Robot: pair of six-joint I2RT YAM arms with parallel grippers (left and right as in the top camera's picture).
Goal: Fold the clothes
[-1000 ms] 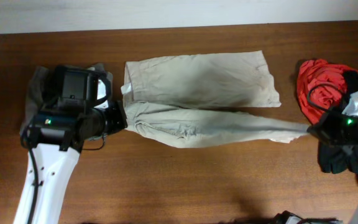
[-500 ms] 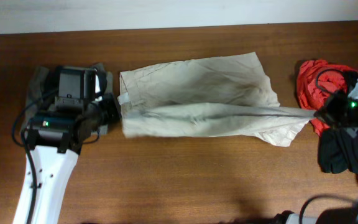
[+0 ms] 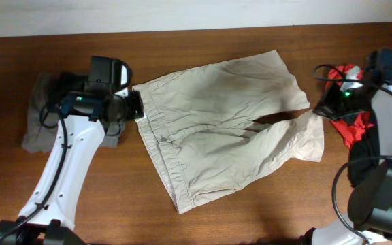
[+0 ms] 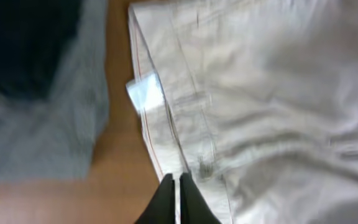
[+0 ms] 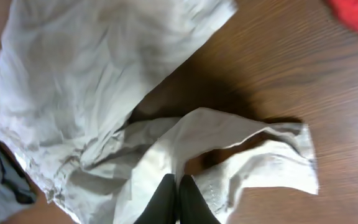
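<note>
The light beige khaki shorts (image 3: 216,136) lie spread open across the middle of the table, with the waistband on the left. My left gripper (image 3: 136,107) is empty above the waistband edge; in the left wrist view the jaws (image 4: 179,186) hover over it just below the small white label (image 4: 145,93). My right gripper (image 3: 318,111) is shut on the hem of one leg, and the right wrist view shows the jaws (image 5: 179,186) closed on a lifted fold of the shorts (image 5: 92,74).
A grey garment (image 3: 41,116) lies at the left under my left arm and also shows in the left wrist view (image 4: 42,124). A red garment (image 3: 349,102) and a black one (image 3: 367,163) lie at the right edge. The wooden table (image 3: 250,211) shows in front.
Both grippers have moved toward the far side of the table. The shorts, stretched narrow between them before, have opened out wide and flat.
</note>
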